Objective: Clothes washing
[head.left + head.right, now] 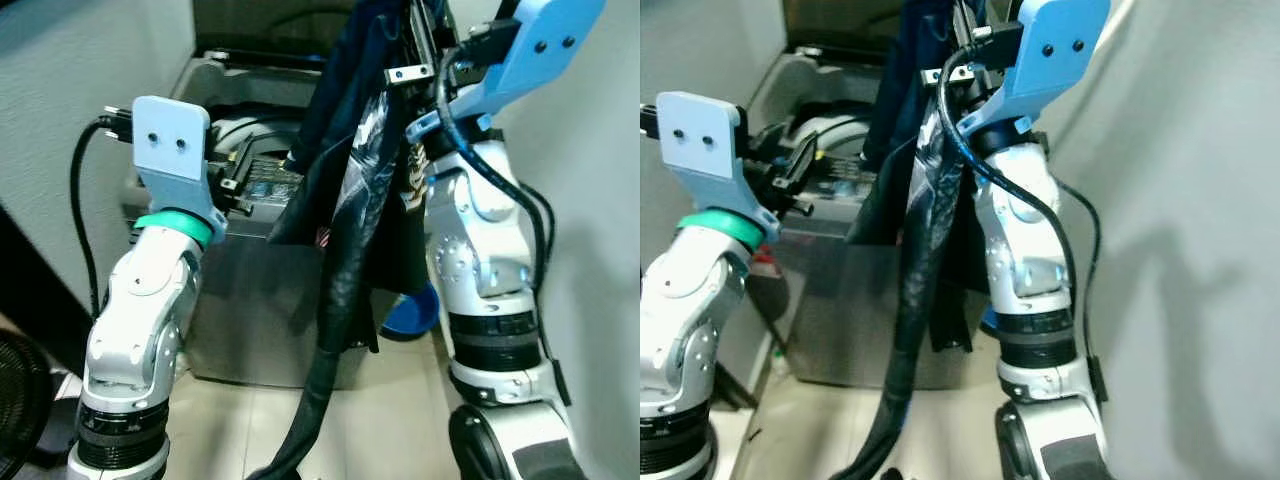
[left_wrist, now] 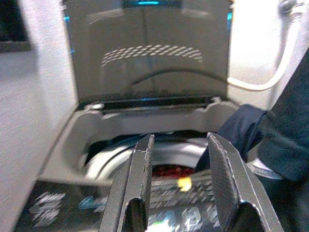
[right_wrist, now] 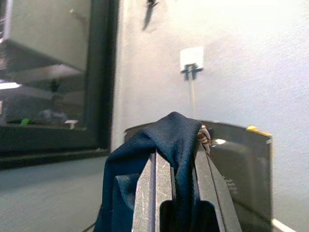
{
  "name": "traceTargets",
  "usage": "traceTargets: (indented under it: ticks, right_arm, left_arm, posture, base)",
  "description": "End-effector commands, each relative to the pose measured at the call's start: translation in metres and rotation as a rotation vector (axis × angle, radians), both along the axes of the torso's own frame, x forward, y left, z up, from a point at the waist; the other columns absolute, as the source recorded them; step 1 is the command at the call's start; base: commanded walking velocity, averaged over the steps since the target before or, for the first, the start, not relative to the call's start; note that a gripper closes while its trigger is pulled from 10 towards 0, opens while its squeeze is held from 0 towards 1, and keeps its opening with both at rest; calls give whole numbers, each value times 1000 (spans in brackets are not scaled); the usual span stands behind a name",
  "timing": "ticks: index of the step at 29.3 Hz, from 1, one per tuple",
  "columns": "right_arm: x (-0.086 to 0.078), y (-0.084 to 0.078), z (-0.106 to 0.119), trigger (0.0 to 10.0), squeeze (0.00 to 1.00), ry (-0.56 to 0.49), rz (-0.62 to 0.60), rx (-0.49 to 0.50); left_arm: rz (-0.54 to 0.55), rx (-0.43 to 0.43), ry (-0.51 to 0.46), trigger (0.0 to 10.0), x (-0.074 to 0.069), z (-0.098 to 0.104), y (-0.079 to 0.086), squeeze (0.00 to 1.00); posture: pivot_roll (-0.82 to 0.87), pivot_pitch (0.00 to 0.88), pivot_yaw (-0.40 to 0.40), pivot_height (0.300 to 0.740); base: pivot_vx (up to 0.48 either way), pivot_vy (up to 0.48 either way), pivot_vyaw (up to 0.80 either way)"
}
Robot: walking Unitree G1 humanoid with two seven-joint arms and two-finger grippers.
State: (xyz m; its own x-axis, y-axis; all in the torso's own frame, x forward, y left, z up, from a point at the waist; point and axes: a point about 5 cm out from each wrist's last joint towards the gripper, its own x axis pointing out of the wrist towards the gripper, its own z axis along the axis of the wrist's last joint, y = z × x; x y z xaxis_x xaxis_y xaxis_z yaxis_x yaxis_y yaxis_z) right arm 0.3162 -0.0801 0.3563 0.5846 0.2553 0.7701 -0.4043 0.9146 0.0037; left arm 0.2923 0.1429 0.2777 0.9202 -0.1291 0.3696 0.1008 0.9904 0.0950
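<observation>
I am holding the dark garment (image 1: 350, 190) high in my right claw (image 3: 176, 159), the two fingers pinched tight on a fold of the navy cloth; the rest of it is hanging in a long drape down past the front of the washer (image 1: 260, 300), with its tail reaching toward the floor (image 1: 240, 420). So it is lifted but not yet loaded. The washer is standing with its lid (image 2: 149, 48) raised and its drum (image 2: 169, 166) exposed, and something red is already lying inside. My left claw (image 2: 178, 183) is hovering over the control panel at the washer's front edge, fingers parted and gripping nothing. As I judge it, what is left is carrying the cloth over the opening, feeding the trailing length in, letting go, then closing the lid and starting the wash
</observation>
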Motion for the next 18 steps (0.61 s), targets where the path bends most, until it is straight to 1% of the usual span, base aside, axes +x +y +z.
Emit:
traceTargets:
  ticks: [1,3,6,11,18]
  right_arm:
    - [-4,-3,7,10000,0,-32,4,15]
    - [-3,-2,4,10000,0,-23,4,4]
    - [3,1,-9,10000,0,22,-17,-39]
    - [4,1,-14,10000,0,39,-22,-45]
    - [8,-6,-20,10000,0,70,-49,-43]
  left_arm:
    - [6,7,-15,10000,1,2,-1,0]
    - [14,4,-23,10000,1,3,-1,0]
    - [33,0,-29,10000,4,5,1,0]
    - [32,0,-31,10000,4,6,0,0]
    - [22,1,-33,10000,4,6,-1,0]
  posture:
    - [98,0,-14,740]
    - [98,0,-14,740]
    - [96,0,-15,740]
    - [95,0,-13,740]
    - [94,0,-9,740]
  base:
    - [0,0,-800]
    - [394,0,0]
    - [454,0,0]
    - [451,0,0]
    - [451,0,0]
